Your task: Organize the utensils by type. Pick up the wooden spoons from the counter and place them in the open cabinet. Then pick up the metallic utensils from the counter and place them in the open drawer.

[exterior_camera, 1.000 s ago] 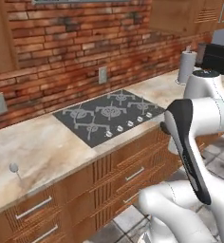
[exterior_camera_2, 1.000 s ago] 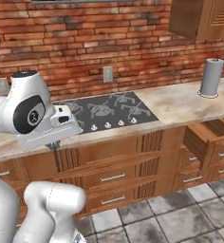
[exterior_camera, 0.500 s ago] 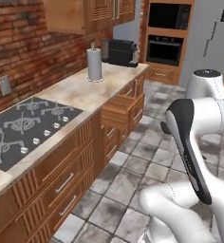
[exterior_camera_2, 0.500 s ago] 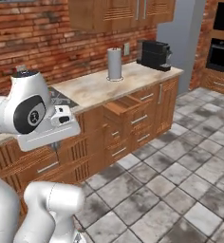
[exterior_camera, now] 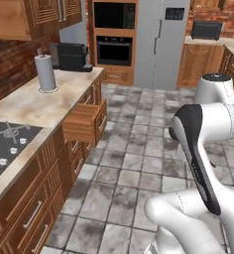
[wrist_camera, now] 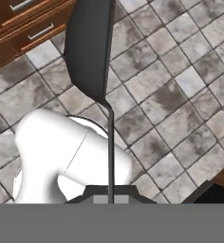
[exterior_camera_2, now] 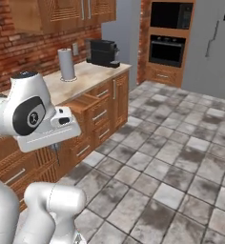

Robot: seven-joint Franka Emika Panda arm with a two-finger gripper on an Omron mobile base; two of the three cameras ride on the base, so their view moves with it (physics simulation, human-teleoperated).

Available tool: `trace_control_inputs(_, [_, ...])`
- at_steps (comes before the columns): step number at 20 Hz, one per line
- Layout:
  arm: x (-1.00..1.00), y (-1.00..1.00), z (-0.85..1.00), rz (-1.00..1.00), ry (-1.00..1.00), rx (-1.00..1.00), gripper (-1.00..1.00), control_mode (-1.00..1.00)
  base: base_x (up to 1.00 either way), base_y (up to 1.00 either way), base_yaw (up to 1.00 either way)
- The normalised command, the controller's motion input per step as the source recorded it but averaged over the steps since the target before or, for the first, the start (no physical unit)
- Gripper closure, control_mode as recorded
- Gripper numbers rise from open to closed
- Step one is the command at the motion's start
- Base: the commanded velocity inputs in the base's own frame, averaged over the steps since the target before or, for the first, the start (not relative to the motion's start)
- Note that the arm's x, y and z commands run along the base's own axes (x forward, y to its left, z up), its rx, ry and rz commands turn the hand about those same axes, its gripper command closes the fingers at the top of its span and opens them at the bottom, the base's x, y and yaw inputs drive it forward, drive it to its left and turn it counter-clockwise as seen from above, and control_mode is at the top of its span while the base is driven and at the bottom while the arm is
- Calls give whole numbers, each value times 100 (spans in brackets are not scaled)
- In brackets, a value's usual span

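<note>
Hand view: the fingers [wrist_camera: 110, 189] at the bottom centre are closed on the wire-slim handle of a thin grey metal utensil [wrist_camera: 91, 52], whose dark broad head fills the upper middle above grey stone floor tiles [wrist_camera: 180, 80]. Left base view: the open medium-brown wooden drawer [exterior_camera: 84, 121] juts from the cabinets at left centre, below the beige marble-look surface [exterior_camera: 34, 104] carrying a grey cylinder [exterior_camera: 45, 73].

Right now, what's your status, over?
Claw shut on a dark metal utensil. Open drawer juts out below the counter. Nothing seen blocking it on the tiled floor.
</note>
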Motion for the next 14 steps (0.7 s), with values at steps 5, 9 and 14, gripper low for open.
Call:
trace_control_inputs(5, [0, 0, 0, 0, 0, 0, 100, 100, 32, 5, -31])
trace_control_inputs(9, [0, 0, 0, 0, 0, 0, 100, 100, 42, 32, -24])
trace_control_inputs(14, [0, 0, 0, 0, 0, 0, 100, 100, 42, 49, -18])
